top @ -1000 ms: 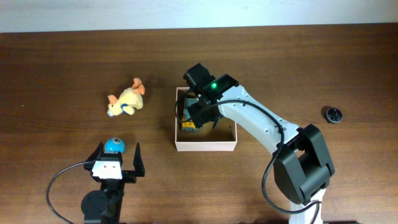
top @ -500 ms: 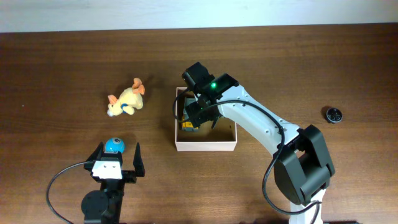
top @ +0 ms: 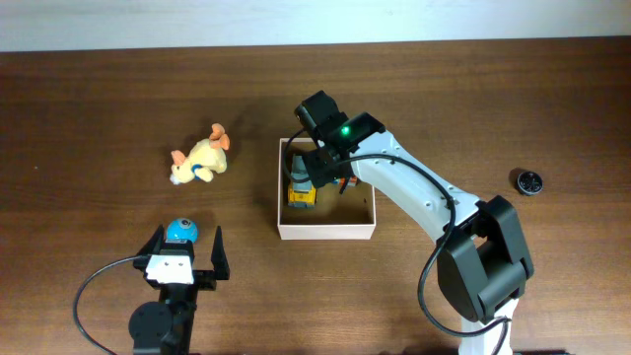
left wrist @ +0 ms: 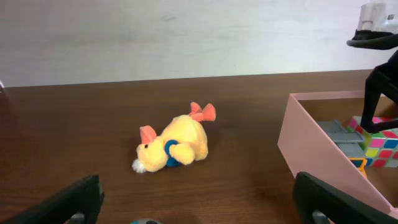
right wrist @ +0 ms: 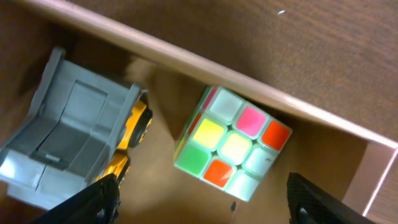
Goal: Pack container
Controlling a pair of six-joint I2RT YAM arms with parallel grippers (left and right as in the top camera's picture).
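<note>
The container (top: 325, 233) is a square shallow box with white walls and a tan inside, at mid-table. In it lie a yellow and grey toy truck (top: 301, 187) and a colour cube (right wrist: 233, 144). My right gripper (top: 328, 170) hangs open over the container's back part, with the cube below between its fingers (right wrist: 202, 205) and untouched. The left wrist view shows the container's wall (left wrist: 317, 155), the cube (left wrist: 379, 142) and the truck's grey bed (left wrist: 342, 132). My left gripper (top: 187, 247) is open near the front edge, with a blue round toy (top: 180, 231) just ahead between its fingers.
A yellow plush duck (top: 200, 160) lies on the table left of the container, also seen in the left wrist view (left wrist: 174, 146). A small black round object (top: 530, 181) sits at the far right.
My right gripper has shifted a little to the right and back over the container, uncovering more of the truck. The left arm has not moved.
</note>
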